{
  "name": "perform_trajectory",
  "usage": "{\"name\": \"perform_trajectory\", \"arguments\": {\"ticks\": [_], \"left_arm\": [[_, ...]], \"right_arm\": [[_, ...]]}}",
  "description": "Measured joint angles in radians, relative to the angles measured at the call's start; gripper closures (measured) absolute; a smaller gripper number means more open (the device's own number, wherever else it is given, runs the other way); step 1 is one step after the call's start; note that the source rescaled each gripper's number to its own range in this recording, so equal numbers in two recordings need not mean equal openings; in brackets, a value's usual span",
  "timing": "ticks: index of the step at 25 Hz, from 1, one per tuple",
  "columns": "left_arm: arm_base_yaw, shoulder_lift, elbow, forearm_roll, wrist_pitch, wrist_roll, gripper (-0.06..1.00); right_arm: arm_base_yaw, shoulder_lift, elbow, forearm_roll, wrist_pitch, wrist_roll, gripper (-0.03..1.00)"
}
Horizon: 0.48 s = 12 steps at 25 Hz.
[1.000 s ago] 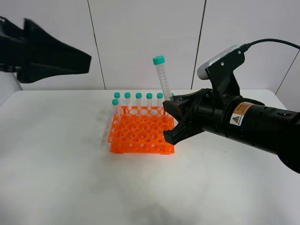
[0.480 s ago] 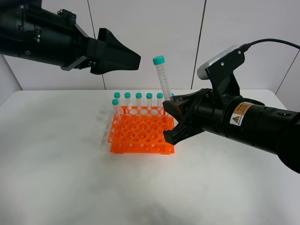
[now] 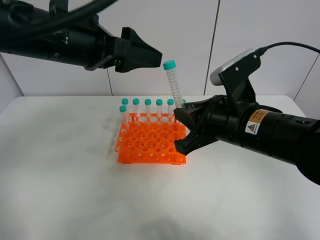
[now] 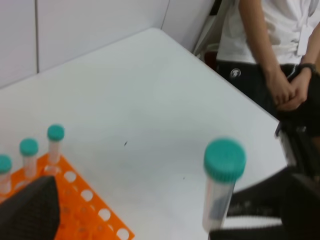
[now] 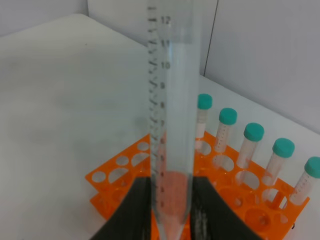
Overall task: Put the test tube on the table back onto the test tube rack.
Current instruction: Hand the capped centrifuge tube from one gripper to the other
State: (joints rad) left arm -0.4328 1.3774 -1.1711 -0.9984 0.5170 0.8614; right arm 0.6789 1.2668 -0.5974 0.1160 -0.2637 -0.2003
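My right gripper [image 3: 181, 111] is shut on the lower end of a clear test tube [image 3: 173, 84] with a teal cap. The tube stands nearly upright, leaning slightly left, above the back right corner of the orange test tube rack [image 3: 149, 144]. In the right wrist view the tube [image 5: 170, 125] sits pinched between the two dark fingers [image 5: 137, 210], with its tip just over the rack [image 5: 117, 175]. My left gripper [image 3: 154, 54] hovers high, just left of the tube's cap, open and empty. One of its fingers [image 4: 27, 212] shows in the left wrist view, near the cap [image 4: 225, 159].
Several teal-capped tubes [image 3: 147, 107] stand along the rack's back row and left side. The white table [image 3: 75, 190] spreads around the rack. A person [image 4: 270, 50] stands beyond the table's far corner.
My left arm has swung in from the left, and its gripper has come close to the held tube's cap. The right arm and its tube have not moved.
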Motion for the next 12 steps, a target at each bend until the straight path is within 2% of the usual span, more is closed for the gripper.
{"name": "perform_trajectory", "arguments": {"ticks": [6,12], "left_arm": [[-0.003,0.071,-0.054,-0.057,0.016,0.006,-0.06],[-0.052,0.113,-0.057,-0.066,0.014,0.042,-0.06]], "right_arm": [[0.0,0.0,0.0,0.001,0.004,0.0,0.97],[0.0,0.0,0.0,0.001,0.008,0.0,0.97]]}}
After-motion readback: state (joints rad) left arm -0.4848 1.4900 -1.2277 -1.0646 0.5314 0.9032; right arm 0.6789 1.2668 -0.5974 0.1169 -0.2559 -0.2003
